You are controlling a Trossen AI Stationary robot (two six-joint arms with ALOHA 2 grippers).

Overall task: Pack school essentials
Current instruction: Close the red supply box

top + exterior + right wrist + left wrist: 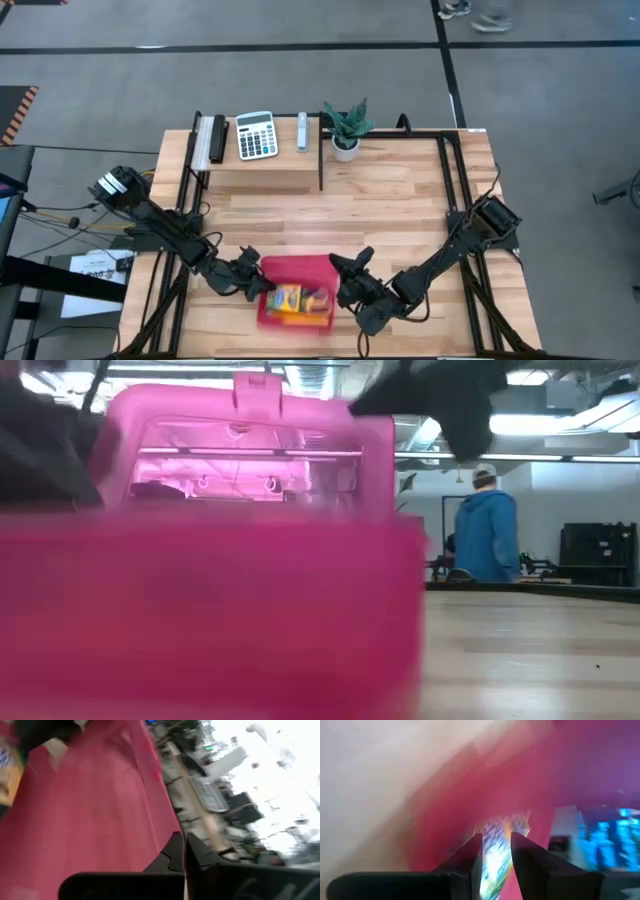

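Note:
A pink plastic box (295, 312) sits near the table's near edge with its lid (297, 268) raised on the far side. In the low view the lid (240, 450) stands up behind the front wall (200, 610). Inside lie a yellow-green crayon box (286, 298) and something orange (318, 300). Other stationery shows beside the crayon box. My left gripper (262, 284) is at the box's left side, its fingers close together. My right gripper (338, 283) is at the lid's right side, shut on it. My left gripper (496, 855) is by the box's left wall (506, 885), coming from the table's left. Blur hides the exact contact. The box stays on the table. My right gripper (184, 851) pinches the lid's right edge (167, 827) between its two fingers, coming from the table's right. The lid stands tilted above the box.
A raised wooden shelf at the far edge carries a white calculator (256, 134), a pale stick-like item (303, 131) and a black-and-white item (212, 138). A potted plant (346, 128) stands beside it. Black rails (447, 170) frame the table. A person in blue (487, 535) stands beyond.

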